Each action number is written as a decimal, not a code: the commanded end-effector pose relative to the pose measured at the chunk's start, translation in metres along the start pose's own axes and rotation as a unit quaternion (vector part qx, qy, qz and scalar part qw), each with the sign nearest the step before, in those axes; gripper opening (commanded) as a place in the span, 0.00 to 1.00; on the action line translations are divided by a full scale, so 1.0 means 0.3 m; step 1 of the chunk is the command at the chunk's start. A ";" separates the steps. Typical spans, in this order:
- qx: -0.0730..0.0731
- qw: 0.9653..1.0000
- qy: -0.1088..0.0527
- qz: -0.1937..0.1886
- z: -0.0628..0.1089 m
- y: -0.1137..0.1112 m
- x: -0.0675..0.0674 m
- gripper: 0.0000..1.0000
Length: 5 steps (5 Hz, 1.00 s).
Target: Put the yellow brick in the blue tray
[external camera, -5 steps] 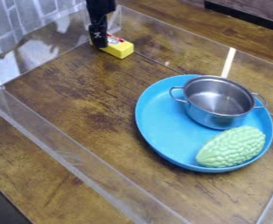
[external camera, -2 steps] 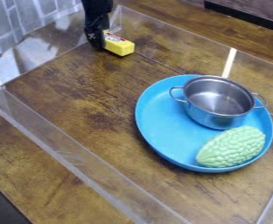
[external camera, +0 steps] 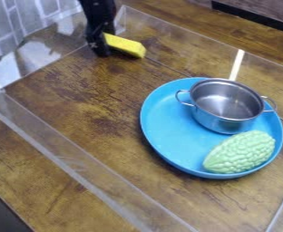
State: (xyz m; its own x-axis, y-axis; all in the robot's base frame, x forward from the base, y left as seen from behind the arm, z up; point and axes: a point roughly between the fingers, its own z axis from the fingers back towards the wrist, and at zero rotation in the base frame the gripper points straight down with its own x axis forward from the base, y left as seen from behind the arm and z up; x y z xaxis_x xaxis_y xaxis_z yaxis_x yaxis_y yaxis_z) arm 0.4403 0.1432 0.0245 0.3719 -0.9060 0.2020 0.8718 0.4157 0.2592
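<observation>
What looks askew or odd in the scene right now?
The small rectangular yellow brick is held at an angle over the brown wooden table, in the black gripper and outside the round blue tray. Nothing looks visibly spilled or damaged.

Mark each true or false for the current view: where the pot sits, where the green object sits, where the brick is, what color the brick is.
1. The steel pot sits in the blue tray. True.
2. The pale green bumpy object lies on the wood outside the tray. False; it lies in the tray.
3. The yellow brick is outside the tray. True.
4. The brick is red all over. False; its visible surface is mostly yellow.
</observation>
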 end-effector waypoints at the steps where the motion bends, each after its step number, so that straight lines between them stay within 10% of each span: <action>1: -0.001 1.000 0.001 -0.019 -0.012 -0.005 0.010 0.00; 3: -0.002 0.999 -0.003 -0.035 0.009 0.005 0.017 0.00; 4: -0.006 0.999 -0.004 -0.042 0.004 0.009 0.007 1.00; 5: -0.009 0.999 -0.005 -0.049 -0.003 0.008 -0.004 1.00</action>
State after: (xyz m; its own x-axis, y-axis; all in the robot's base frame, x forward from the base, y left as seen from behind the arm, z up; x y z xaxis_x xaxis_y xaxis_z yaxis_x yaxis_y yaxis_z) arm 0.4436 0.1426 0.0227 0.2778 -0.9416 0.1903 0.9095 0.3216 0.2634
